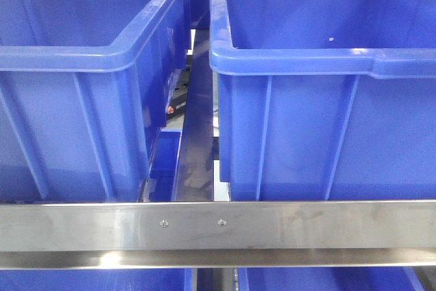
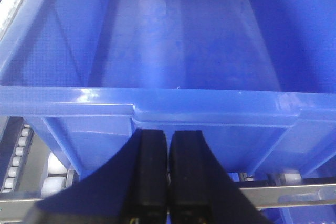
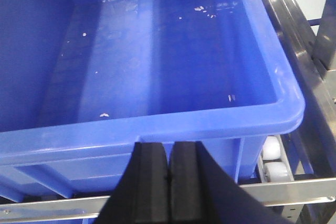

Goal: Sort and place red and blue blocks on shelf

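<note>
No red or blue block shows in any view. The shelf's steel front crossbar (image 1: pixel 218 226) runs across the front view below two large blue tubs, the left tub (image 1: pixel 82 59) and the right tub (image 1: pixel 320 59). My left gripper (image 2: pixel 168 136) is shut with nothing between its black fingers, just below the front rim of an empty blue tub (image 2: pixel 173 100). In front of the near wall of another blue tub (image 3: pixel 157 129), my right gripper (image 3: pixel 169 146) is shut and empty too. That tub's floor holds only small white flecks.
White rollers (image 2: pixel 52 174) line the shelf track at the left gripper's lower left, and more rollers (image 3: pixel 275 161) sit right of the right gripper. A steel rail (image 3: pixel 310 77) runs along the right tub's side. Lower tubs (image 1: pixel 95 281) show under the crossbar.
</note>
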